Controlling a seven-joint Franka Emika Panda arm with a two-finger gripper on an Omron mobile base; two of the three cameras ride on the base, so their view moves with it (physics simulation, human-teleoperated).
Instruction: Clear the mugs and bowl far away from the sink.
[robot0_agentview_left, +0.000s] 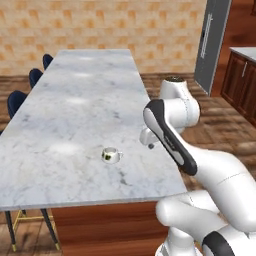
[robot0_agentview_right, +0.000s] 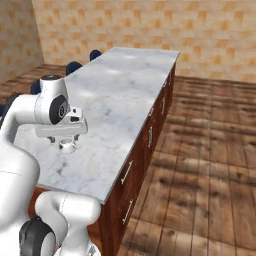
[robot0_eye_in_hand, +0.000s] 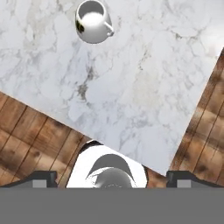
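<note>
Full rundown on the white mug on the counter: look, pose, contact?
The white mug is squat, rounded, glossy like ceramic, with a small handle and a dark yellowish mark on its side. It stands upright, mouth up and looks empty, on the marble counter well in from the corner closest to the robot. Nothing but the counter touches it.

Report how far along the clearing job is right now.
Not done: one white mug stands alone on the marble island counter, with no sink near it. In hand: nothing; the gripper is open and empty above the counter's edge, apart from the mug. Left: the other mug and the bowl cannot be judged from these views.
</note>
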